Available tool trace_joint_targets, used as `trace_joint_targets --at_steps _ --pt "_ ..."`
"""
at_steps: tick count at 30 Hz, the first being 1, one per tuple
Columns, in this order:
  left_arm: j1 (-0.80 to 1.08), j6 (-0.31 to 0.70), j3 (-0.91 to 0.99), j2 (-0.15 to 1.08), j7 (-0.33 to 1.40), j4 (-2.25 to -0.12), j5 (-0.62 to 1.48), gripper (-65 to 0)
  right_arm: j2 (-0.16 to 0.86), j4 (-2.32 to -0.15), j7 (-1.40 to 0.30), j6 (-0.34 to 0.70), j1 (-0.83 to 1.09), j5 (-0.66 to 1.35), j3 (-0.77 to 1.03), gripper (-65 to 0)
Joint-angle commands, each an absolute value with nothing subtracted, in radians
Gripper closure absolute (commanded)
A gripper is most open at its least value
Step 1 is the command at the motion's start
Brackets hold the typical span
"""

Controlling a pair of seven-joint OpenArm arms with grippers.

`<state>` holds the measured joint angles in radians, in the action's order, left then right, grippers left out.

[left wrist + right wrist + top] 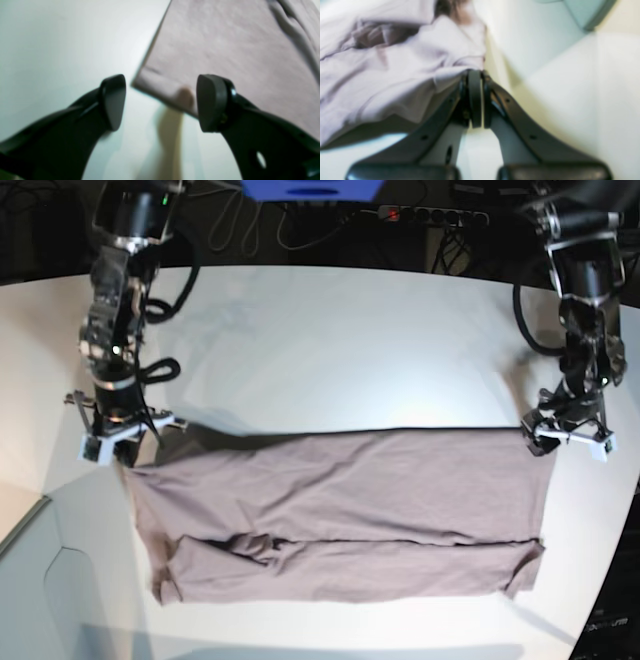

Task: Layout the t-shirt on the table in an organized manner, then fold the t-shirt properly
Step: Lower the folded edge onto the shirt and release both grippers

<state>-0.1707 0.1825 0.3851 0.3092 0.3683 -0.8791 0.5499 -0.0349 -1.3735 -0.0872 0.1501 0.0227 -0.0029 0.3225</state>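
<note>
Folding looks like the step in hand. The shirt (pixel 340 515) lies on the desk (pixel 330 340), spread wide, with its near part already doubled over in a long strip. The right pincer (pixel 475 75) is clenched on the shirt's far corner and lifts it a little off the desk. The left pincer (pixel 161 102) is released, with its jaws wide, just above the shirt's other far corner, grasping nothing. Next, the left pincer probably needs to drop and clench on that corner, so both can carry the far edge over together. Both wrist views are blurry. The shirt's neck and sleeves cannot be made out, since the folds hide them.
</note>
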Motion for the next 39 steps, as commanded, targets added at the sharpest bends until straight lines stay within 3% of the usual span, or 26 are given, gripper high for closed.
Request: trace_joint_targets --at_steps 1,7,15,22,25,32,39 --pt "-0.180 0.191 0.383 0.320 0.352 -0.932 0.556 -42.9 -0.025 -1.414 -0.056 0.151 0.010 -0.001 0.334 0.0" --pt "-0.110 0.191 0.383 0.294 0.344 -1.061 0.556 -43.0 -0.027 -1.486 -0.059 0.151 0.045 -0.001 0.383 0.0" --pt "-0.188 0.191 0.380 0.263 0.346 -0.957 0.544 -43.0 -0.022 -1.377 -0.061 0.151 0.002 -0.004 0.397 -0.6" --pt "-0.217 0.191 0.380 0.260 0.344 -0.875 0.544 -43.0 -0.022 -1.435 -0.111 0.150 0.042 -0.005 0.398 -27.1" --pt "-0.217 0.191 0.380 0.257 0.352 -0.883 0.547 -43.0 -0.025 -1.498 -0.107 0.150 0.084 -0.004 0.398 -33.8" --pt "-0.145 0.191 0.386 0.277 0.344 -0.992 0.545 -43.0 -0.030 -1.580 -0.110 0.150 0.154 -0.001 0.397 -37.2" --pt "-0.186 0.191 0.383 0.271 0.341 -0.846 0.549 -43.0 -0.058 -1.508 -0.111 0.150 0.166 -0.001 0.394 -37.3"
